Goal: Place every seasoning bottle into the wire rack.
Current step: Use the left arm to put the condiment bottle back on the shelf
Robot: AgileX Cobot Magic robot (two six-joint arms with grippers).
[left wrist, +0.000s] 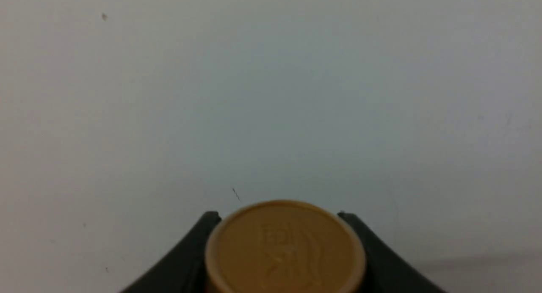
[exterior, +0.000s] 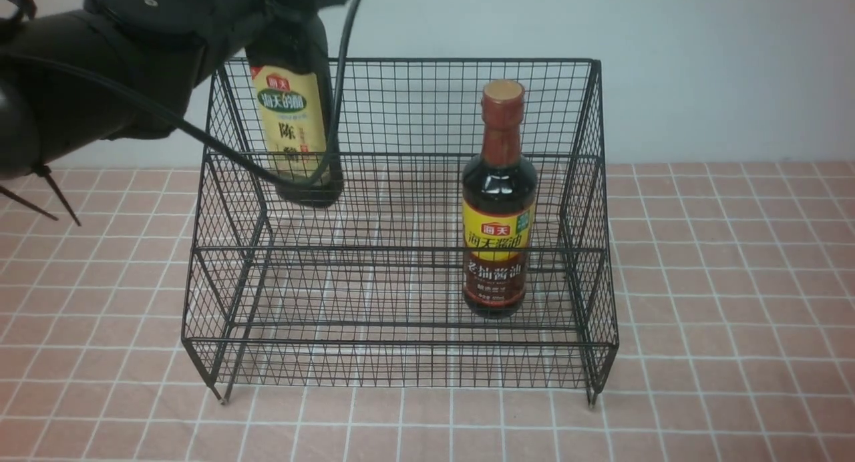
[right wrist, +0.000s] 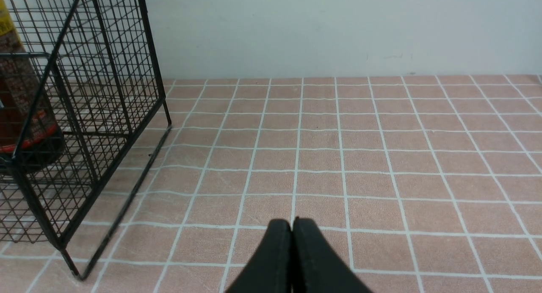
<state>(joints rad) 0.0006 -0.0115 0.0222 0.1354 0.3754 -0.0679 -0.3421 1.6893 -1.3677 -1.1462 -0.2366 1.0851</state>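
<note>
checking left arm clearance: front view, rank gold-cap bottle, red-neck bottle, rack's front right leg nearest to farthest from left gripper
1. gold-cap bottle, held in the left gripper, at the rack left
2. red-neck bottle, lower tier, right side
3. front right leg, rack's near right corner

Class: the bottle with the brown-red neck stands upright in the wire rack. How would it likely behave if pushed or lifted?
The red-necked bottle is tall and narrow, so a push near its cap would probably tip it. Dark liquid fills its body, so it is likely heavy for its size. Its glossy surface may be slippery.
</note>
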